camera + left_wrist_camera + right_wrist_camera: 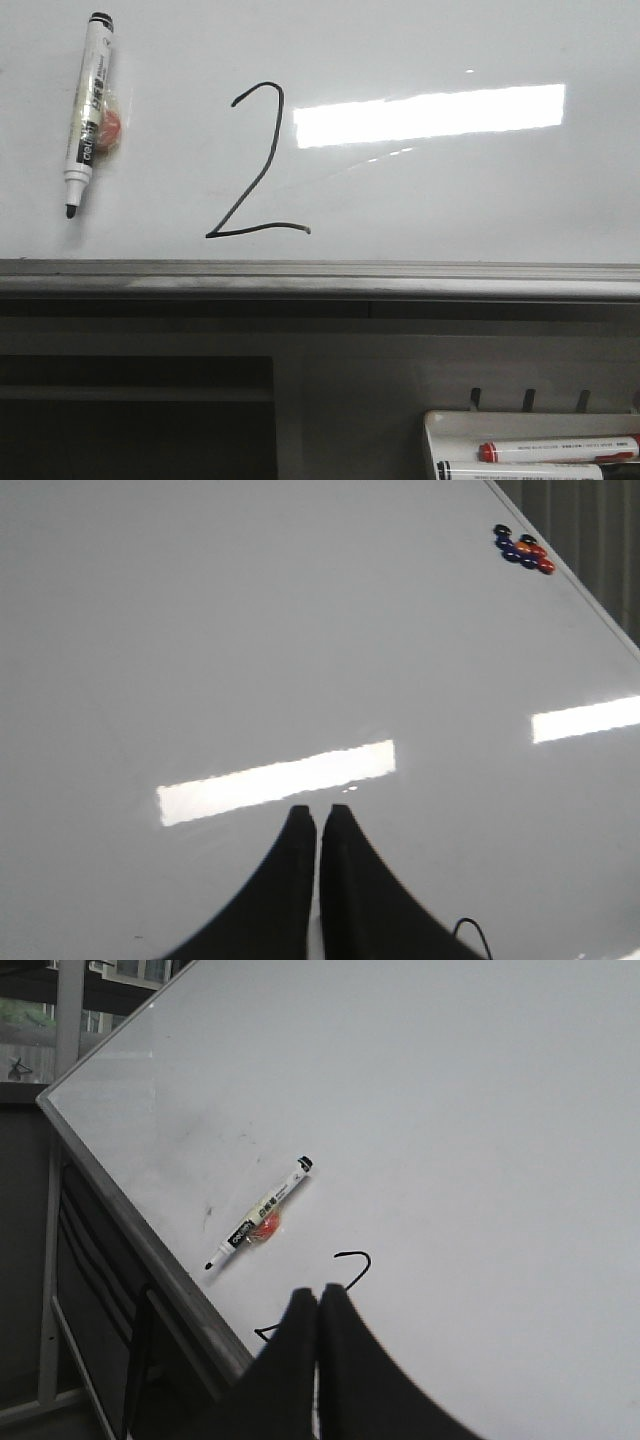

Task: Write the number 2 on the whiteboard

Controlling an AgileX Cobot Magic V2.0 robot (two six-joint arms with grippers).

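A black hand-drawn number 2 [255, 165] stands on the glossy whiteboard [450, 200], above its grey bottom rail [320, 278]. To the left of the digit a black-capped white marker [88, 112] sticks to the board, tip down, with an orange magnet behind it. In the right wrist view my right gripper [319, 1295] is shut and empty, held off the board, and its fingers cover part of the number 2 [355, 1265]; the marker [258, 1213] lies beyond it. My left gripper [318, 815] is shut and empty over bare board. Neither gripper shows in the front view.
A white marker tray [530, 425] at the lower right holds a red-capped and a black-capped marker. A cluster of coloured magnets [524, 549] sits near one board corner. A dark shelf opening [135, 420] lies under the rail at the left.
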